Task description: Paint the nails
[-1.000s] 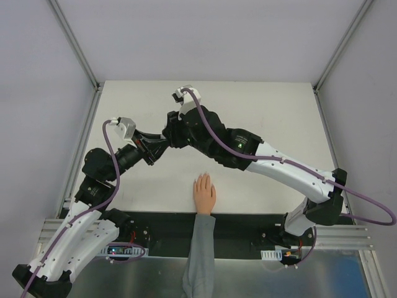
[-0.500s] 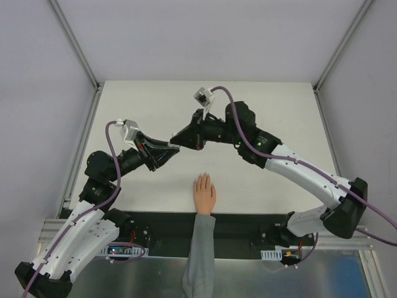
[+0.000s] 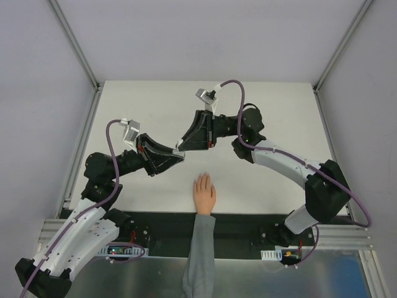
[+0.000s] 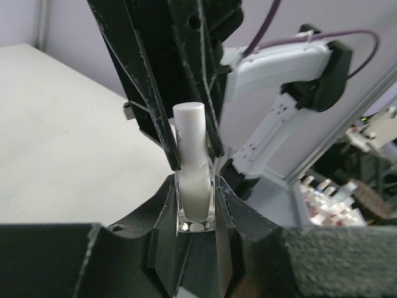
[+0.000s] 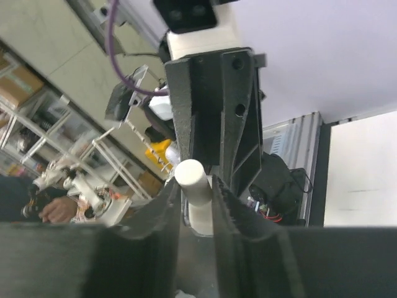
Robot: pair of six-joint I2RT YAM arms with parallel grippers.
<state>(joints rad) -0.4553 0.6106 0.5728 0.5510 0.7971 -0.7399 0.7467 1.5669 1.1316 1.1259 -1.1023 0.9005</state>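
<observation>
Two grippers meet tip to tip in the air over the middle of the table (image 3: 273, 105). The left gripper (image 3: 177, 158) is clamped on the square glass body of a small clear bottle (image 4: 196, 197), its fingers (image 4: 162, 214) pressed against both sides. The right gripper (image 3: 181, 145) comes in from the opposite side, and its fingers (image 5: 169, 208) are on either side of the bottle's white cap (image 5: 191, 178). In the left wrist view the cap stands upright above the bottle, with the right gripper's black fingers on both sides of it. Near the meeting point, towards the arm bases, lies the peach mannequin hand (image 3: 204, 194), palm down on the table with its fingers pointing away from the bases. The nails (image 3: 202, 177) are at its fingertips, too small to make out from above, and both grippers are clear of them. A grey sleeve (image 3: 198, 261) runs back from the wrist across the black base rail (image 3: 242, 225)
</observation>
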